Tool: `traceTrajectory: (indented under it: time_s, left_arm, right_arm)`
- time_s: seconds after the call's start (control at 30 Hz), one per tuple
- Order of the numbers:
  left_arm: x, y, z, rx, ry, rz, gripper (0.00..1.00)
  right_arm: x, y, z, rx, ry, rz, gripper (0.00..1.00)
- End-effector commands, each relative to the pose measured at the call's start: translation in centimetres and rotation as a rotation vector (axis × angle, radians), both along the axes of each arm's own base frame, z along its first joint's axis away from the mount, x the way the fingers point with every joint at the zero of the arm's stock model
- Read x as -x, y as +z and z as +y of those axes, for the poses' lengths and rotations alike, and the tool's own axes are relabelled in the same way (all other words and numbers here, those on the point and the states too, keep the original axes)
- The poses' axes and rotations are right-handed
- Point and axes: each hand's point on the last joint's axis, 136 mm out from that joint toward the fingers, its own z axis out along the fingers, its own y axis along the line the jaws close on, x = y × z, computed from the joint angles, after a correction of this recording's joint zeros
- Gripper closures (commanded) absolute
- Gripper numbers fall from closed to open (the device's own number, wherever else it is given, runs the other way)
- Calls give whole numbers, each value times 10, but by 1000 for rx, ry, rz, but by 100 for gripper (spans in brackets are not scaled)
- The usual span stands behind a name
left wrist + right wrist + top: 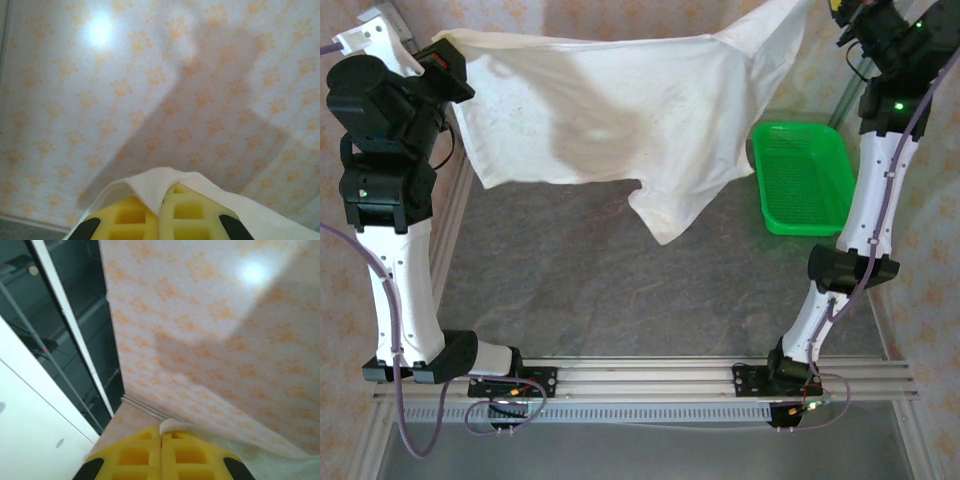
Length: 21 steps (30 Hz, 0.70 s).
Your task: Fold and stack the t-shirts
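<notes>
A white t-shirt (610, 110) hangs stretched in the air between my two arms, above the back of the table. One sleeve droops toward the table near the middle. My left gripper (445, 55) is shut on the shirt's left corner; in the left wrist view the cloth (155, 187) is pinched between the yellow fingers (127, 215). My right gripper (842, 8) holds the right corner at the top edge of the overhead view. A small fold of cloth (172, 426) pokes out between its shut yellow fingers (190, 455).
A green plastic basket (802, 175) sits on the table at the back right, beside the right arm. The dark table top (620, 290) lies below the hanging shirt. Patterned walls stand behind and at the sides.
</notes>
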Motion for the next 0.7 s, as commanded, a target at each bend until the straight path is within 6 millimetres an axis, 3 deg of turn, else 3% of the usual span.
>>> traceTrajectory:
  time_s: [0.0,0.3,0.53,0.67]
  left_arm:
    - [38,47,-3,-29,-16,-162,100]
    - [78,66,-13,-32,-63,-244,100]
    - [109,64,-17,-25,-80,-270,100]
    - [121,64,-19,-15,-93,-282,100]
  right_arm:
    - [75,57,12,-54,89,-116,100]
    - [131,75,29,3,126,-156,100]
    - [170,72,28,46,86,-140,100]
    - [181,73,29,46,92,-135,100]
